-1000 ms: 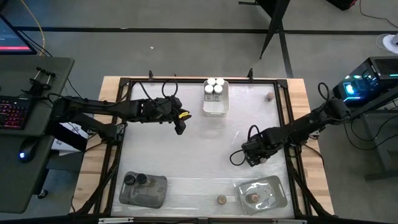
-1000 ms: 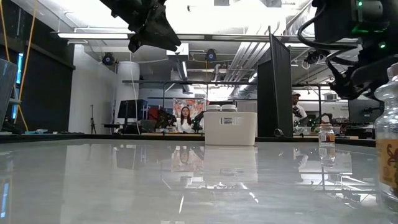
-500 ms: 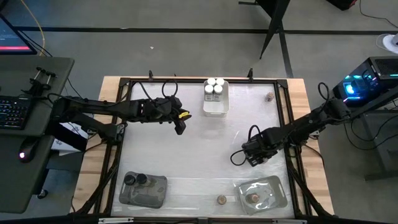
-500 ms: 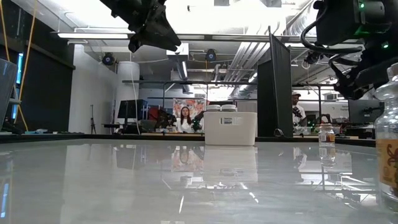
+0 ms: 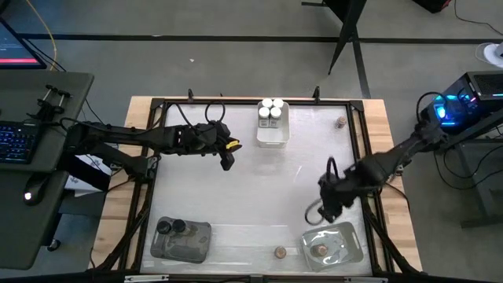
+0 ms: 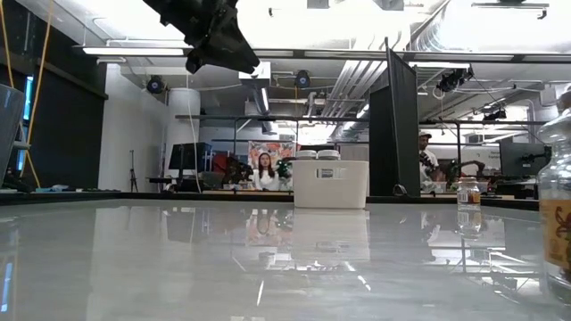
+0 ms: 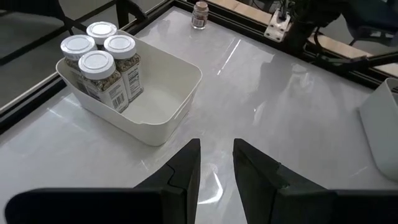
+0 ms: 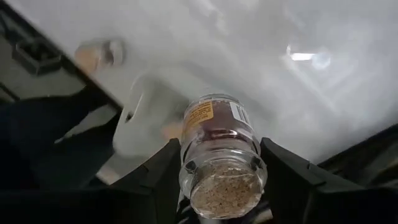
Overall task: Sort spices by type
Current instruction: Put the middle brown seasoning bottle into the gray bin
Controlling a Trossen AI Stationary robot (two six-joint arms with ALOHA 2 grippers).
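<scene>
My right gripper hangs over the far edge of the near-right clear tray and is shut on a glass spice jar. One brown-topped jar sits in that tray. My left gripper waits above the table's left-centre, fingers slightly apart, touching nothing. Four white-topped jars stand in the white tray. Two black-topped jars stand in the near-left clear tray. Single jars stand on the table at the near edge and the far right. My right gripper pinches the jar's glass body between its two fingers, one on each side. The jar lies along the fingers, its brown top toward the wrist and its far end pointing away. It is lifted clear of the table and tilted.
A dark frame runs round the white tabletop. In the low view the near-edge jar stands large at the right, and the white tray and the far-right jar stand at the back. Bare table lies mid-centre.
My right gripper has moved mainly upward, staying near the far edge of the near-right clear tray, turning as it went. It has left the low view. My left arm has kept still.
</scene>
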